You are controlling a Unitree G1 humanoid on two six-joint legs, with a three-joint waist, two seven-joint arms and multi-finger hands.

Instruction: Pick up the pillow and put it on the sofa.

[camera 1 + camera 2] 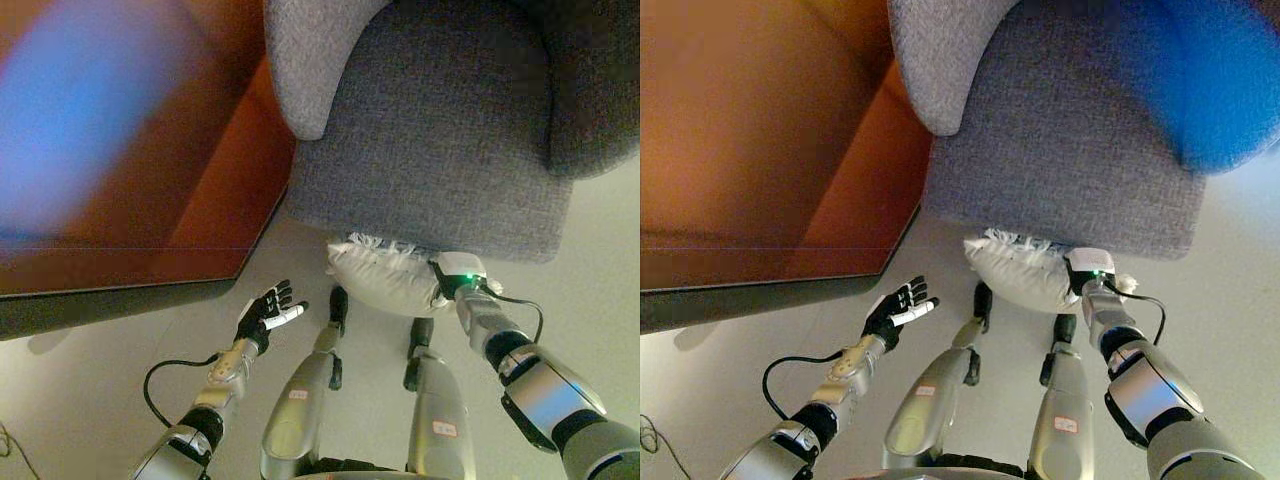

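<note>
A white fringed pillow [385,275] lies on the floor against the front edge of the grey sofa [440,130]. My right arm reaches to the pillow's right end; the right hand [444,283] is mostly hidden behind the pillow and the wrist, so its fingers do not show. My left hand [266,312] is open with fingers spread, held above the floor to the left of the pillow, touching nothing. The same scene shows in the right eye view, with the pillow [1020,272] and the left hand [897,310].
A reddish-brown wooden table [150,180] with a dark edge stands at the left, close to the sofa's left armrest [310,60]. Pale floor [90,400] lies below it and to the right of the sofa.
</note>
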